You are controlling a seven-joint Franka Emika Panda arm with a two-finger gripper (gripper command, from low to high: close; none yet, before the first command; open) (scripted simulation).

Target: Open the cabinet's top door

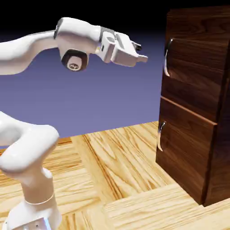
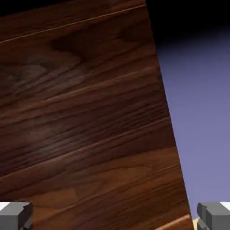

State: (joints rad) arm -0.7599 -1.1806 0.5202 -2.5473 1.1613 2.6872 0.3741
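Note:
The cabinet (image 1: 197, 103) is a tall dark wood-grain box at the exterior view's right. Its top door (image 1: 193, 67) is shut flush and carries a curved silver handle (image 1: 166, 57) at its left edge. My gripper (image 1: 141, 57) hovers level with that handle, a short gap to its left, touching nothing. In the hand view the cabinet's dark wood (image 2: 85, 117) fills most of the picture. My gripper (image 2: 115, 218) is open, with its grey fingertips (image 2: 14, 215) far apart at the bottom corners and nothing between them. The handle is out of the hand view.
The lower door (image 1: 184, 148) has its own silver handle (image 1: 160, 134) and is shut. The cabinet stands on a light wooden table (image 1: 121, 179). My arm's base (image 1: 33, 211) rises at the lower left. Blue-violet backdrop (image 2: 202, 112) shows to the right of the wood.

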